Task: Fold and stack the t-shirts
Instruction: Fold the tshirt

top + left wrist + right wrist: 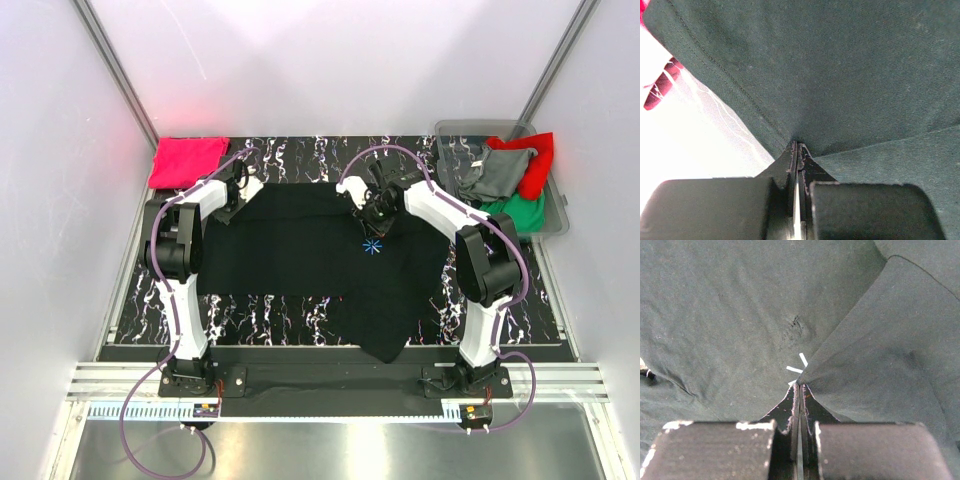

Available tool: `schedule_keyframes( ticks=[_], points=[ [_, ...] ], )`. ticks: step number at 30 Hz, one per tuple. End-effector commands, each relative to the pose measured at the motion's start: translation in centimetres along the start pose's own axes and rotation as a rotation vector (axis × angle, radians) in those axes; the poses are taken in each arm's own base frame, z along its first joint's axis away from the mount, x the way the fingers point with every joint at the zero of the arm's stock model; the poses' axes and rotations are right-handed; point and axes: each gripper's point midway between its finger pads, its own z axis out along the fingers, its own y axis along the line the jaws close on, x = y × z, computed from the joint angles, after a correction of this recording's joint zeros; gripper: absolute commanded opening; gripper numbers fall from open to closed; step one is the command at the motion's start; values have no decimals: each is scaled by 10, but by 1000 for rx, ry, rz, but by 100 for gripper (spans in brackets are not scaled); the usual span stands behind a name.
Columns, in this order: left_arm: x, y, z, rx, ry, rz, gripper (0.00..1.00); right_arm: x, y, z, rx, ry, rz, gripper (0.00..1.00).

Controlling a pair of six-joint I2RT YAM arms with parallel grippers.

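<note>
Across the middle of the marbled table (250, 312) lies the large black t-shirt (300, 255), spread flat. Its long axis runs left to right, and one flap trails down towards the near edge on my right side.

I hold it short of its far edge with both arms. My left gripper (797, 148) is closed, pinching a small ridge of black cloth near the shirt's far-left corner, with the stitched hem running away to the left of my fingertips. My right gripper (800, 386) is also closed on a pinch of cloth, right of the shirt's middle. The tiny light-blue asterisk mark (373, 247) sits just on the near side of it.

Most of the shirt's body lies on the near side of both grips, towards my bases, so I judge the fold must carry the far edge towards me.

The room to move is uneven. A strip of bare marble shows on the near left, while the trailing flap already reaches the table's near edge on the right. The pink-red t-shirt (187, 160) lies just beyond my left gripper at the far-left corner. A clear bin (478, 127) holding grey, red and green shirts stands at the far right, well apart from my right grip.
</note>
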Motion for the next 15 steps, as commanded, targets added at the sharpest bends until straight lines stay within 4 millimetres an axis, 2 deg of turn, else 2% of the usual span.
schedule_keyframes(
  ticks=[1, 7, 9, 11, 13, 15],
  points=[
    [-6, 1, 1, 7, -25, -21, 0, -21, 1, -17, 31, -33, -2, 0],
    [-6, 0, 3, 9, -25, -24, 0, -21, 11, -12, 10, -18, 7, 1],
    [-6, 0, 3, 9, -25, -23, 0, -22, 16, -8, -5, -15, 12, 6],
    [-5, 0, 3, 8, -23, -22, 0, -25, 21, -6, -17, -18, 29, 8],
    [-5, 2, 2, 6, -24, -26, 0, -37, 26, -3, -24, -40, 53, 28],
    [-4, 2, 3, 5, -22, -30, 0, -50, 27, -3, -26, -63, 66, 38]
  ],
)
